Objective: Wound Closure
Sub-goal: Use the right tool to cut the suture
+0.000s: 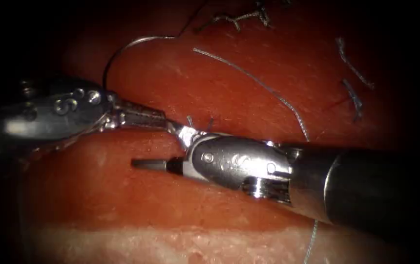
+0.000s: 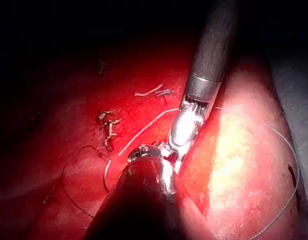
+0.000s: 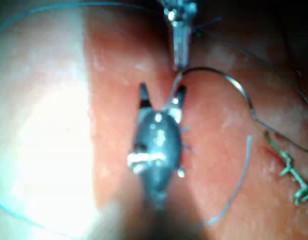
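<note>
L tool (image 1: 161, 120) is coming in from the left w/ jaws closed. They seem to be gripping the needle (image 1: 127, 48) near one end, though the exact bite is hidden behind the tool's wrist. The needle is arcing up and away over the tissue (image 1: 122, 205), apparently free and not in it. I can't tell which side of the cut it's on. Dark thread is trailing off its far end.

R tool (image 1: 158, 146) is sitting tip-to-tip w/ the L one, jaws spread wide and holding nothing. Its upper jaw is almost touching the L tip and its lower jaw is hanging over bare tissue.

A loose pale thread (image 1: 263, 87) is running beside the R shaft, w/ cut ends (image 1: 354, 100) lying further right.

Judging by the pose, it's looking like a handover setup. To do that well:
- L grip firm until R is fully closed on the needle body.
- R biting square across the curve, clear of the point.
- Short stitch tails and loose thread out of the jaws.
</note>
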{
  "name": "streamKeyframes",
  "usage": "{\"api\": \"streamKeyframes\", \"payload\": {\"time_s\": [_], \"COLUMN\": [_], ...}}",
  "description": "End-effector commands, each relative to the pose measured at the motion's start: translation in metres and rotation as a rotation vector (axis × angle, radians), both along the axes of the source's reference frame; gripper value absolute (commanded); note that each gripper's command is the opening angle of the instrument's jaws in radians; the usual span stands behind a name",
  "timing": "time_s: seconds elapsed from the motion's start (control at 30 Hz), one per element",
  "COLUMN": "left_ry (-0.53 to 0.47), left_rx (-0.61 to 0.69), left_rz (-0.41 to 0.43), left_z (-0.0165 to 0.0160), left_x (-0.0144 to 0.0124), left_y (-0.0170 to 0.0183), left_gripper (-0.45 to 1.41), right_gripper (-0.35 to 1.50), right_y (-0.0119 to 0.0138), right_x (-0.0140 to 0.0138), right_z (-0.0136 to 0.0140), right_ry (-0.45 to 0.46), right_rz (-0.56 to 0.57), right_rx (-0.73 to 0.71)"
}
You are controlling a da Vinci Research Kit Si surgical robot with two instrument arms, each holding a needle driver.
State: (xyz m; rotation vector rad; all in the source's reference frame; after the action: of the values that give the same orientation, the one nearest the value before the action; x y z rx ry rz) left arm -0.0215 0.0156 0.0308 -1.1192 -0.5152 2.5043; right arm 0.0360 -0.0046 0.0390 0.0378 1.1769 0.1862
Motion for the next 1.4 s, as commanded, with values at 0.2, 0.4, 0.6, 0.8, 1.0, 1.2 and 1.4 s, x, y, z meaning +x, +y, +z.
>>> {"api": "streamKeyframes", "payload": {"time_s": [0.2, 0.4, 0.6, 0.8, 1.0, 1.2, 1.4], "left_ry": [-0.001, -0.002, -0.004, -0.01, -0.009, 0.003, 0.017], "left_rx": [-0.001, 0.0, 0.004, 0.007, 0.006, -0.029, -0.038], "left_rz": [-0.001, 0.001, 0.002, 0.009, 0.007, -0.031, -0.051], "left_z": [0.0005, 0.0004, 0.0001, -0.0005, -0.0009, -0.0031, -0.0027], "left_x": [-0.0006, -0.0007, -0.0005, -0.0003, 0.0005, 0.0045, 0.0048], "left_y": [0.0002, 0.0002, 0.0004, 0.0008, 0.0014, 0.0048, 0.0049], "left_gripper": [-0.45, -0.45, -0.45, -0.45, -0.45, -0.45, -0.45], "right_gripper": [-0.35, -0.35, -0.35, -0.35, -0.35, -0.35, -0.35], "right_y": [-0.0001, 0.0003, 0.0005, 0.0005, 0.0005, 0.0003, 0.0003], "right_x": [0.0004, 0.0001, -0.0005, -0.0008, -0.001, -0.0011, -0.001], "right_z": [0.0005, 0.0004, -0.0003, -0.0002, -0.0001, 0.0, -0.0001], "right_ry": [0.035, 0.051, 0.029, 0.014, 0.004, -0.005, -0.006], "right_rz": [0.012, -0.027, -0.065, -0.085, -0.094, -0.104, -0.105], "right_rx": [-0.009, 0.01, -0.026, -0.05, -0.054, -0.058, -0.062]}}
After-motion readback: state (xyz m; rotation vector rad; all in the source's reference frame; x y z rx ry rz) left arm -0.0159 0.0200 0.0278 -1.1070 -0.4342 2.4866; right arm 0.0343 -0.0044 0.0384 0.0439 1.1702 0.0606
